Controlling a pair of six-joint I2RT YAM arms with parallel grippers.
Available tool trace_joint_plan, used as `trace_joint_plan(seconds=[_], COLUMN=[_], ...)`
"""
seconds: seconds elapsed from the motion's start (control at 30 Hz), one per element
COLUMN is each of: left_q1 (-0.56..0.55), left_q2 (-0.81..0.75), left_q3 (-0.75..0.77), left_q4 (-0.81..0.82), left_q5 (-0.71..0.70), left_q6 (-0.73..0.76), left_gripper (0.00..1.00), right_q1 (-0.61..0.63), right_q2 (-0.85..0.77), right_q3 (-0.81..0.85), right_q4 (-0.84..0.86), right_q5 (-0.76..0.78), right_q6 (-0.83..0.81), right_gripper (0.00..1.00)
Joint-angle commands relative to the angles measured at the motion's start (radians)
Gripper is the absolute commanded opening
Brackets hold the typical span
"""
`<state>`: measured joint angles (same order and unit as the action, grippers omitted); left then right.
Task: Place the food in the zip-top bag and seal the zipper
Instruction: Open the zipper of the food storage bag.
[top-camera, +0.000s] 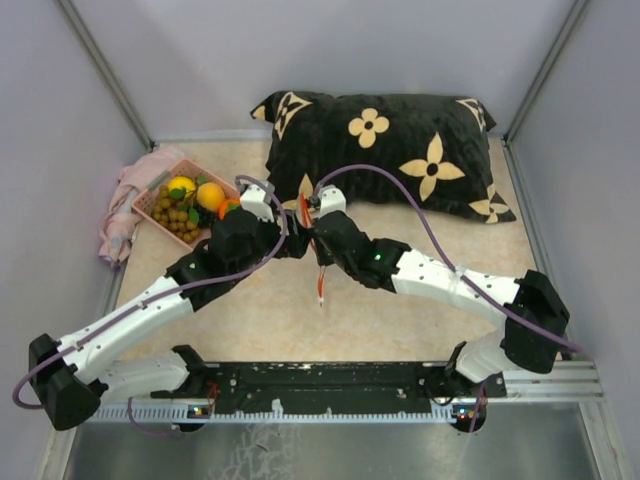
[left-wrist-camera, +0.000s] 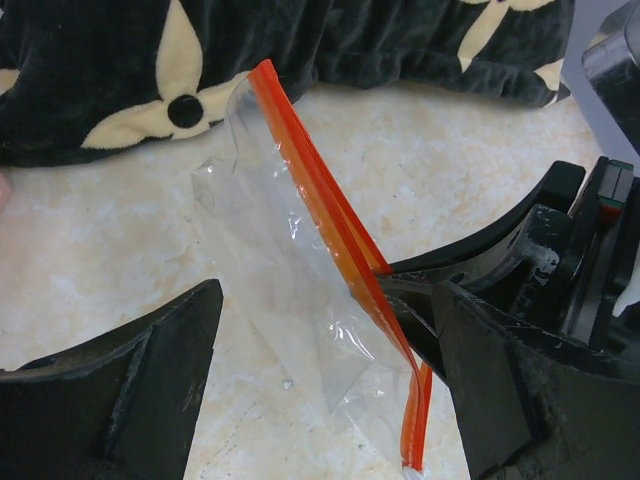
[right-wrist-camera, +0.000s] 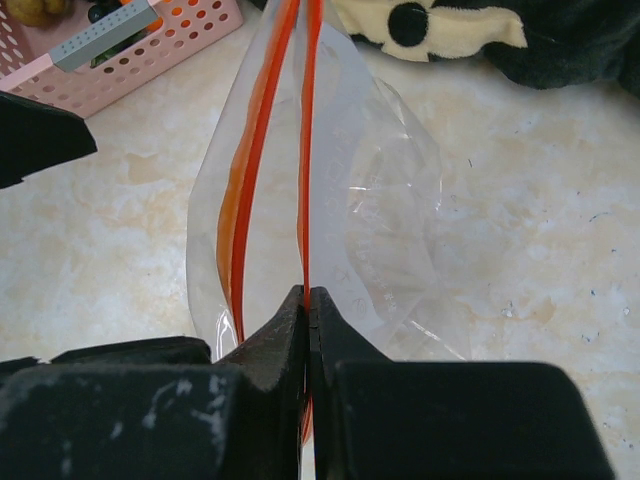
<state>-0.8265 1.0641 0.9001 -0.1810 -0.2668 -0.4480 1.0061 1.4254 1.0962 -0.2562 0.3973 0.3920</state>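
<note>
The clear zip-top bag hangs upright over the table, its mouth parted. My right gripper is shut on one lip of the red-orange zipper; the other lip bows away. My left gripper is open, and the bag with its zipper hangs between its jaws without touching either. In the top view both grippers meet at the table's middle, left and right. The food, a yellow ball, an orange ball and a brown cluster, lies in the pink basket.
A black pillow with cream flowers lies along the back. A pink cloth lies left of the basket. The basket's corner shows in the right wrist view. Grey walls stand on both sides.
</note>
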Motion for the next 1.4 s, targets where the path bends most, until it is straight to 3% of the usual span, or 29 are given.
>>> trace_joint_plan(seconds=[0.0,0.4,0.57,0.9,1.37], left_q1=[0.003,0.003,0.009,0.03,0.031], left_q2=[-0.008,0.042,0.012,-0.009,0.043], left_q3=[-0.021,-0.063,-0.092,-0.12,-0.13], left_q4=[0.042,0.011,-0.03,-0.104,0.021], left_q5=[0.008,-0.074,-0.115,-0.162,0.076], left_q6=[-0.011,0.042,0.049,0.047,0.008], left_gripper=[0.92,0.77,0.64,0.59,0.57], right_q1=[0.015,0.019,0.019,0.019,0.019], right_q2=[0.002,-0.005,-0.028,-0.038,-0.015], right_q3=[0.053,0.058,0.048,0.034,0.02], right_q4=[0.031,0.0,0.001,0.01,0.094], right_q5=[0.035,0.094,0.125,0.122,0.01], right_q6=[-0.012,-0.041,-0.054,-0.054,-0.036], right_gripper=[0.0,0.0,0.0,0.0,0.0])
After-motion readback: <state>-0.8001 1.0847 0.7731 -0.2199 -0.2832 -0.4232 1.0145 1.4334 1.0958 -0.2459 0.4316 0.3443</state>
